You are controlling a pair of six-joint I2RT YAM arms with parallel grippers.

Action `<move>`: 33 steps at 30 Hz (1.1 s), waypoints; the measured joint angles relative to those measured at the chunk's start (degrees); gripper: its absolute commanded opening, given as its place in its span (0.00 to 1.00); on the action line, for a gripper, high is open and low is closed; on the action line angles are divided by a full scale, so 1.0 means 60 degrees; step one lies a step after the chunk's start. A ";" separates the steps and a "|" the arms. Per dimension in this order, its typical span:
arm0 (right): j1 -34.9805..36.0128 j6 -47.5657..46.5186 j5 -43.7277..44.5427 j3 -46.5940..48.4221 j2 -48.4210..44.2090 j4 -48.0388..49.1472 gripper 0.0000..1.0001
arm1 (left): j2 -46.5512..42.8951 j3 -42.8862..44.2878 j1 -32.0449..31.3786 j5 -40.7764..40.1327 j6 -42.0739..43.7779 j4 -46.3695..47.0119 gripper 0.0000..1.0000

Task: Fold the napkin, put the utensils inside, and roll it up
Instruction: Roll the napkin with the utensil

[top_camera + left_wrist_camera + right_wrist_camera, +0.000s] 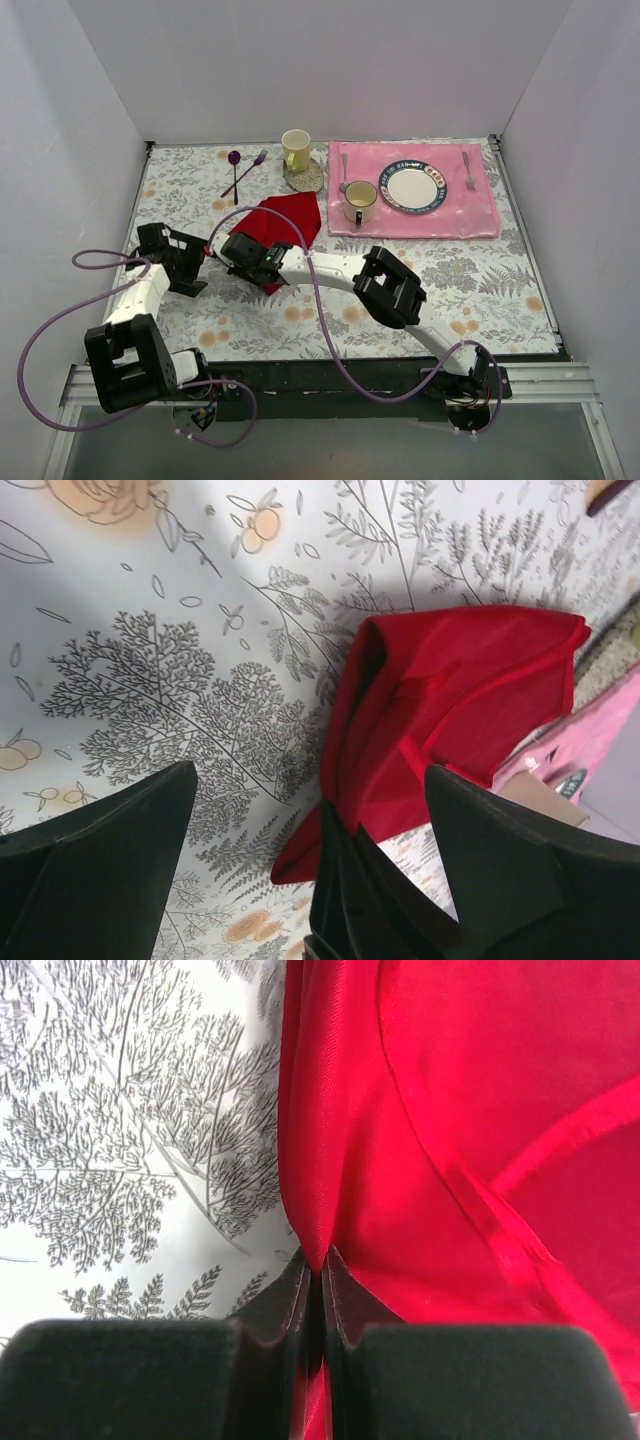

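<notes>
Bright red napkin [293, 218], soft with a slight sheen, stitched hems showing as raised ridges. Loosely doubled over in at least 2 layers, rumpled rather than flat, roughly diamond-shaped from above. Left of centre on the floral tabletop [480, 280], midway between near and far edges. Near-left edge gathered into 1 upright crease, pinched between the closed fingers of the right gripper [320, 1278].

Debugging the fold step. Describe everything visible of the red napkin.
The napkin is bright red cloth with a slight satin sheen and a stitched hem along its edges. It is not flat: it lies bunched and partly folded over itself, layers overlapping, on the floral tablecloth, just left of the pink placemat. The right gripper is shut on a pinched ridge of fabric at its near edge. The left gripper is open beside it, not touching.
</notes>
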 measured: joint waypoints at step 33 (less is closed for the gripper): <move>-0.1978 0.1898 -0.6014 -0.1319 -0.0386 0.1286 0.08 | 0.1887 -0.0765 -0.0962 0.2488 0.0335 0.3479 0.62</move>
